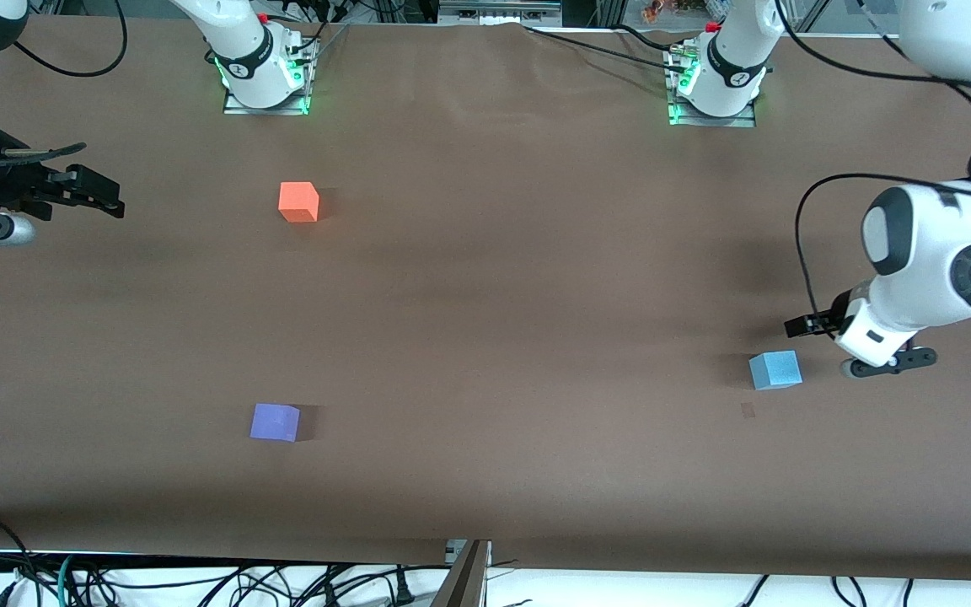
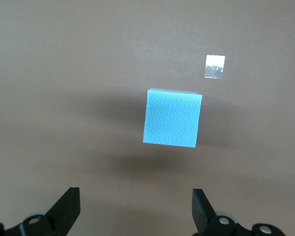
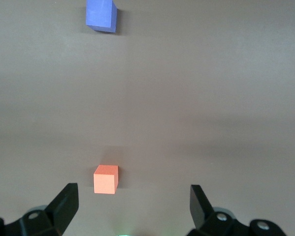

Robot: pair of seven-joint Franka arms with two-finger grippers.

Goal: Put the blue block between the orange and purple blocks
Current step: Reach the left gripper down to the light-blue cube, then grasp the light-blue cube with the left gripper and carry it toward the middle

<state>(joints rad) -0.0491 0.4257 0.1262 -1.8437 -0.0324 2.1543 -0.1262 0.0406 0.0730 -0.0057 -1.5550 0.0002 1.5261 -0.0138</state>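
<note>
Your brown tabletop (image 1: 485,295) carries the blue block (image 1: 775,369) near the left arm's end, under the left gripper (image 2: 136,206), jaws apart. The right gripper (image 3: 132,204) waits, also apart; the orange block (image 1: 298,201) and purple block (image 1: 275,421) stand well apart.

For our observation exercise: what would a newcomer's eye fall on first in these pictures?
Three small matte cubes on the brown table: a bright orange cube near the right arm's base, a violet-purple cube nearer the front camera, and a sky-blue cube toward the left arm's end. The open left gripper hangs beside the blue one; the right gripper waits, open.
</note>
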